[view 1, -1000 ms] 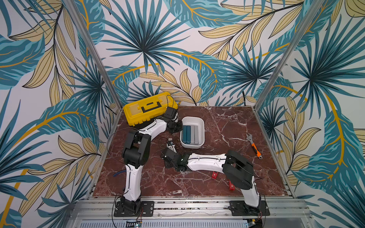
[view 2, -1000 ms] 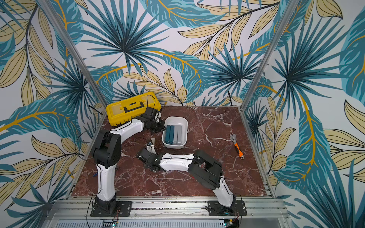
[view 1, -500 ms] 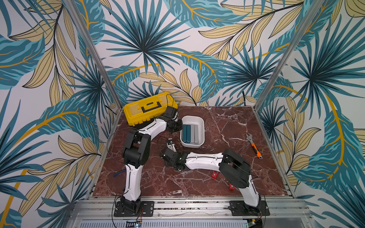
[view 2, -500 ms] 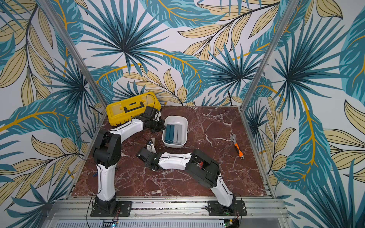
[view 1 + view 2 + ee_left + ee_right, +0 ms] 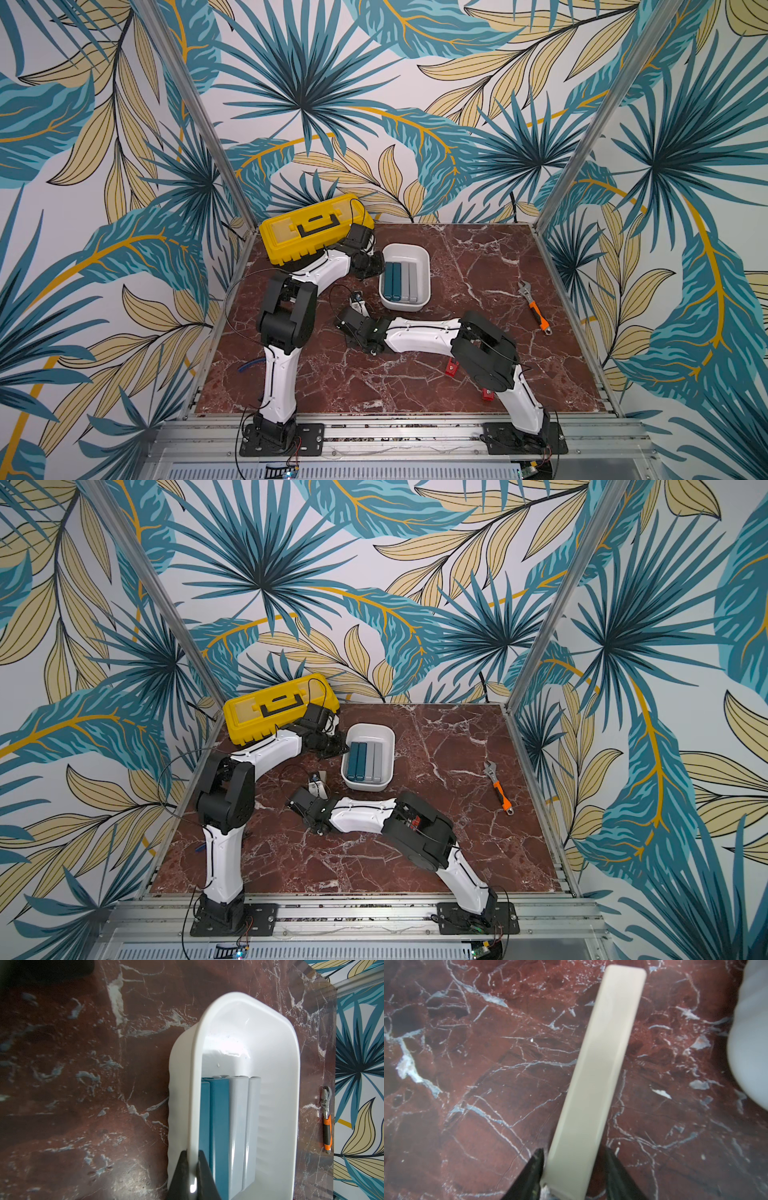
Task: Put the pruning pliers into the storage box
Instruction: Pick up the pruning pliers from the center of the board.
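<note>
The white storage box point(image 5: 420, 254) stands mid-table and holds two teal pruning pliers point(image 5: 219, 1126) and two grey ones point(image 5: 239, 1126) side by side. My left gripper point(image 5: 192, 1153) is shut on the box's long rim, on the side nearest the toolbox. A beige plier point(image 5: 602, 1064) lies on the marble just beside the box. My right gripper point(image 5: 574, 1150) straddles its near end, one finger touching it and the other a small gap away. Two red pieces point(image 5: 451, 368) lie by the right arm's elbow, partly hidden.
A yellow-lidded toolbox point(image 5: 307, 232) stands at the back left, close behind my left wrist. An orange-handled wrench point(image 5: 534, 305) lies near the right wall. The box's outer wall point(image 5: 749, 1043) is close to the beige plier.
The right arm's elbow has shifted slightly left and its jaws have narrowed around the beige plier. The left arm and the box have not moved.
</note>
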`<act>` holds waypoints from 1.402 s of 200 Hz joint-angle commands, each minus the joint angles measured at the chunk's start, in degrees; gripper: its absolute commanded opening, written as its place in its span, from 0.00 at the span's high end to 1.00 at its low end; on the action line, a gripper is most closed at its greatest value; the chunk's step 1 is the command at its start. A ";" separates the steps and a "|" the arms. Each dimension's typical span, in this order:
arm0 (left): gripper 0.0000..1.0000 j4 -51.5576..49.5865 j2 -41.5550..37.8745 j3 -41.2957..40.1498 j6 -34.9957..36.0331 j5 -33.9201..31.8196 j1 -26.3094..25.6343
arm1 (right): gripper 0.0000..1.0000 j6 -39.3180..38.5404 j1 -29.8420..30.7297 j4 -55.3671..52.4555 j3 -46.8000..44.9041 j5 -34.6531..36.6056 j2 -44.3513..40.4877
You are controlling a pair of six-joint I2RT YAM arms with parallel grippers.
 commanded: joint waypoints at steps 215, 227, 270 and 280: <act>1.00 4.42 -1.88 0.22 -0.03 1.89 0.34 | 1.00 1.23 2.18 -5.75 -20.69 -3.96 -17.43; 1.00 4.49 -2.01 0.26 0.08 1.80 0.37 | 1.00 1.34 2.87 -5.82 -22.58 -3.54 -19.66; 1.00 4.46 -1.97 0.27 -0.29 1.79 0.33 | 1.00 3.52 5.08 -9.40 -26.93 -1.67 -26.78; 1.00 4.38 -2.12 0.37 -0.21 1.71 0.33 | 1.00 4.16 5.43 -10.32 -27.36 -1.46 -28.14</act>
